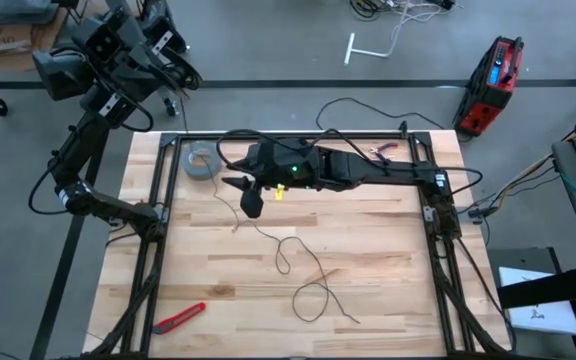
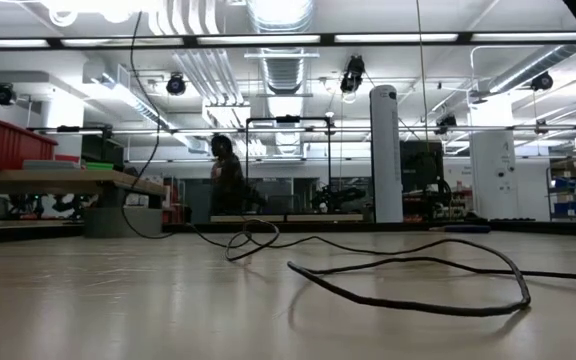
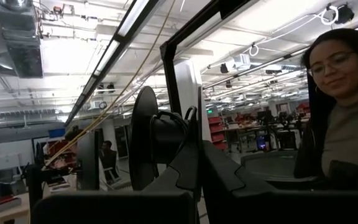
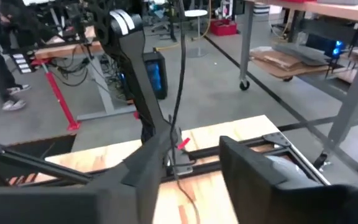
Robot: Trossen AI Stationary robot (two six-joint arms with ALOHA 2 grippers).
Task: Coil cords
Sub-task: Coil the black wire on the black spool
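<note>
The thin black cord [image 1: 286, 255] lies in loose loops across the middle of the table, and one loop [image 2: 418, 285] shows close in the low view. My right arm reaches across the far half of the table, and its gripper [image 1: 243, 183] [image 4: 191, 177] stands open near the tape roll. A strand of cord [image 4: 178, 93] runs steeply down between its fingers to the table and rises out of the low view [image 2: 140, 110]. My left gripper [image 1: 63, 68] [image 3: 197, 186] is folded back beyond the far left corner, shut on a black reel. My right gripper has the steep strand [image 4: 176, 149] between its open fingers. I cannot tell whether either finger touches it, nor what the strand hangs from above.
A grey tape roll [image 1: 203, 162] lies at the far left of the table, red pliers [image 1: 386, 150] at the far right, and a red cutter [image 1: 178, 317] near the front left corner. A black frame [image 1: 158, 200] edges the table. A person [image 3: 347, 93] is beside the left arm.
</note>
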